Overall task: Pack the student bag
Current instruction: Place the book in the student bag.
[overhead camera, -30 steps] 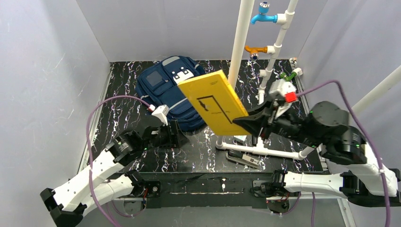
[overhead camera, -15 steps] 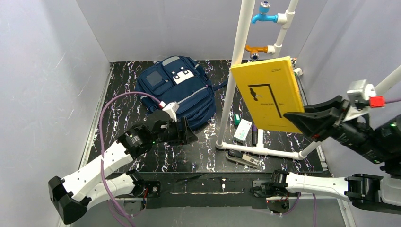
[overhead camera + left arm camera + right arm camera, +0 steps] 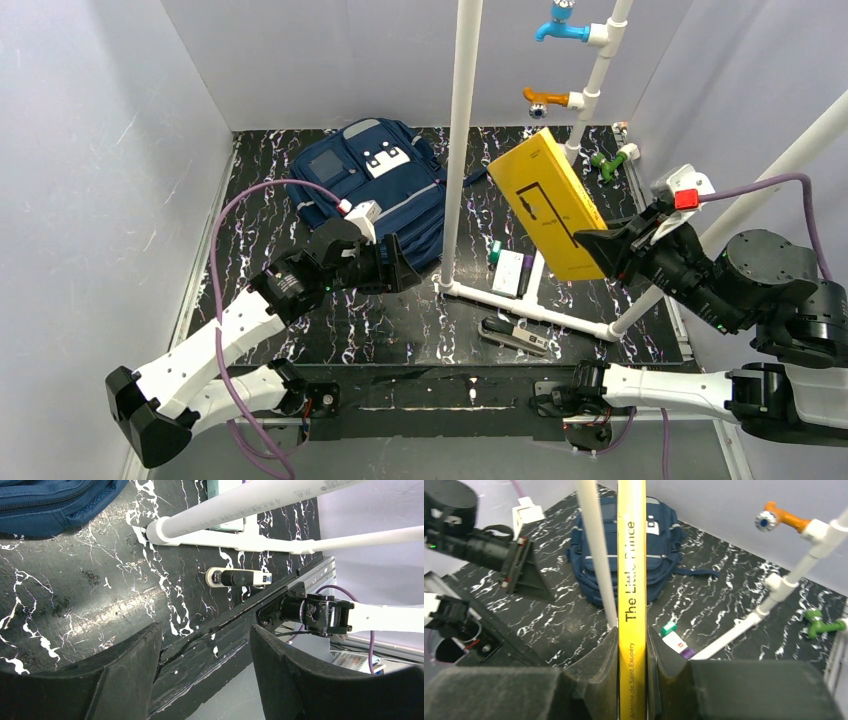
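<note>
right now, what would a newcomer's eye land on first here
A bright yellow book stands out, held in the air on the right, clamped in the right gripper. A navy backpack lies at the far side of the table, left of a tall white pipe frame.

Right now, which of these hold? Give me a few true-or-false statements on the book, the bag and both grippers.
1. The right gripper is shut on the yellow book. True.
2. The left gripper grips the student bag. False: its jaws are open and empty.
3. The book is inside the bag. False: it is held in the air, outside the bag.
4. The bag lies on the black table. True.
</note>
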